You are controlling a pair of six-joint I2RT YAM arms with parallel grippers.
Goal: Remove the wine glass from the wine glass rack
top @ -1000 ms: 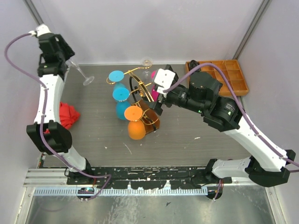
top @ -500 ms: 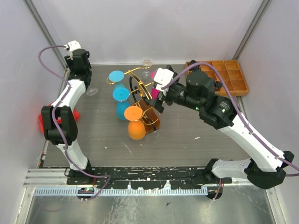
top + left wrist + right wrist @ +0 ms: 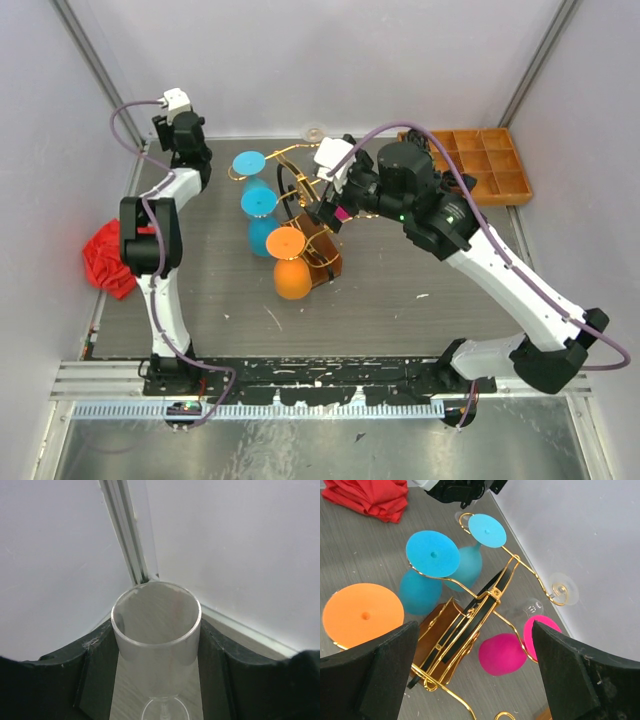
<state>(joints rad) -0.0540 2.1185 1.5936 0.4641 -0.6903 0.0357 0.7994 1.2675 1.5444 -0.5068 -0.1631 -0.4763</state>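
The gold wire wine glass rack (image 3: 300, 190) stands mid-table on its brown base (image 3: 322, 252). Two blue glasses (image 3: 258, 200), an orange one (image 3: 288, 262), a pink one (image 3: 502, 654) and a clear one (image 3: 562, 587) hang from it upside down. My right gripper (image 3: 335, 205) hovers over the rack's right side. It is open wide and empty, with the pink glass below and between its fingers (image 3: 370, 670). My left gripper (image 3: 185, 140) is at the far left corner. Its fingers (image 3: 95, 670) are shut on the bowl of a clear wine glass (image 3: 156, 630).
A compartmented wooden tray (image 3: 497, 170) sits at the far right. A red cloth (image 3: 108, 258) lies by the left wall and also shows in the right wrist view (image 3: 370, 497). White enclosure walls close in behind and on both sides.
My left arm has come down at the far left corner, carrying the clear glass. My right gripper has shifted a little left and farther over the rack.
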